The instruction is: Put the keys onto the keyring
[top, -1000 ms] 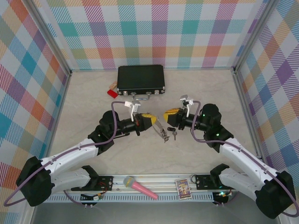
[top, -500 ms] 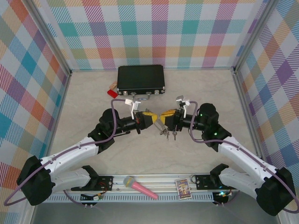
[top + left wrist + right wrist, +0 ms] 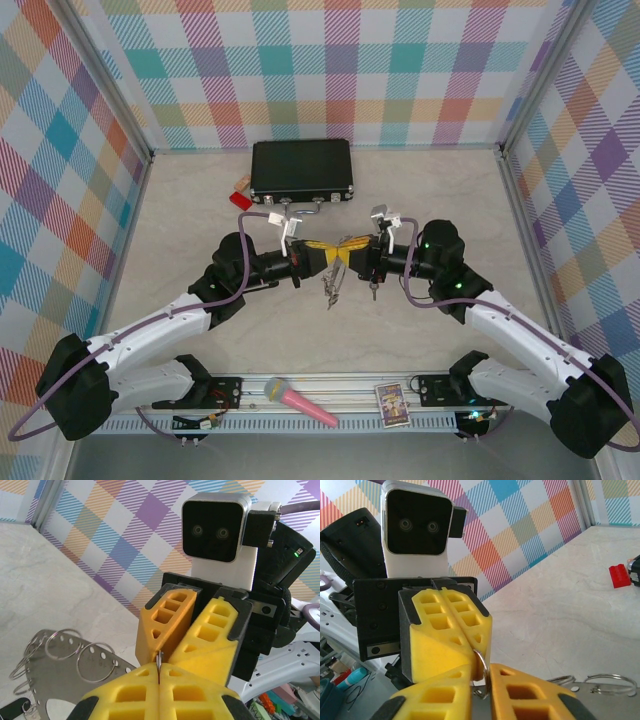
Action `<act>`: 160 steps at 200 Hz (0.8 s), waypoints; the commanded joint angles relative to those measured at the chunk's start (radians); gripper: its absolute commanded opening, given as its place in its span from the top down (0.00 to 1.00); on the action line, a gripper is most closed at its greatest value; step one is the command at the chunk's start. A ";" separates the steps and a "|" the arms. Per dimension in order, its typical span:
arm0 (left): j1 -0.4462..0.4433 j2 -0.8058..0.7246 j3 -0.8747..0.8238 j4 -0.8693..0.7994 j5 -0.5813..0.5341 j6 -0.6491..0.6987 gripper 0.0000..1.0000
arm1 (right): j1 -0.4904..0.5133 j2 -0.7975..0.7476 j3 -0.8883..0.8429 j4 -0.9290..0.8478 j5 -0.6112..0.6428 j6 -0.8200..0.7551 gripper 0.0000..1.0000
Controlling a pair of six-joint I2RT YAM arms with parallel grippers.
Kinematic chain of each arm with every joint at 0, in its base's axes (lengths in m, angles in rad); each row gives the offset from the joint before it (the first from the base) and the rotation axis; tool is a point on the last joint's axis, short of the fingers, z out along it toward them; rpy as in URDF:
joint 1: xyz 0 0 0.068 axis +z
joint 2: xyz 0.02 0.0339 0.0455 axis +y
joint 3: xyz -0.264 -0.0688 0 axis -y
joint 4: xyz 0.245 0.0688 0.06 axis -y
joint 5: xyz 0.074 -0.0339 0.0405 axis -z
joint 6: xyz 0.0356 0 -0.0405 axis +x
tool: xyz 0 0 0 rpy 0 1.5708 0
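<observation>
"Where is the keyring?"

"The thin grey metal keyring [image 3: 331,285], with small wire loops along its rim, hangs over the middle of the pale desk [image 3: 180,230], just below the spot where the two hands meet tip to tip."

"What about the left hand?"

"The left hand [image 3: 335,254] is clenched. Its yellow fingers [image 3: 125,695] press flat together on the keyring's thin edge."

"And the right?"

"The right hand [image 3: 352,248] faces it, yellow fingers [image 3: 432,692] closing around one small wire loop of the keyring, with a narrow gap between them."

"Any keys?"

"A small silver key with a black head [image 3: 373,289] lies on the desk just beside the right hand, on its near-edge side."

"Anything else?"

"A black rectangular case [image 3: 302,168] lies by the far edge, with a small red block [image 3: 240,200] just beside its left end."
</observation>
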State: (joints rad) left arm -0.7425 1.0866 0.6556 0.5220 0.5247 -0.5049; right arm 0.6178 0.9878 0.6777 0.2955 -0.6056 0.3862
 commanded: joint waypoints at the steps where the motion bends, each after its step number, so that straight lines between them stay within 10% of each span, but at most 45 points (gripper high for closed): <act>1: 0.005 -0.002 0.033 0.018 0.029 0.007 1.00 | 0.011 0.011 0.036 0.004 0.002 -0.026 0.89; 160: 0.032 -0.067 -0.011 0.059 0.001 -0.021 0.75 | 0.013 -0.009 0.007 0.048 0.023 -0.006 1.00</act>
State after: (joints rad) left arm -0.7235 1.0431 0.6548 0.5095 0.5228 -0.5095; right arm 0.6289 0.9920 0.6834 0.3050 -0.5880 0.3767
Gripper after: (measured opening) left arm 0.246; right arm 0.048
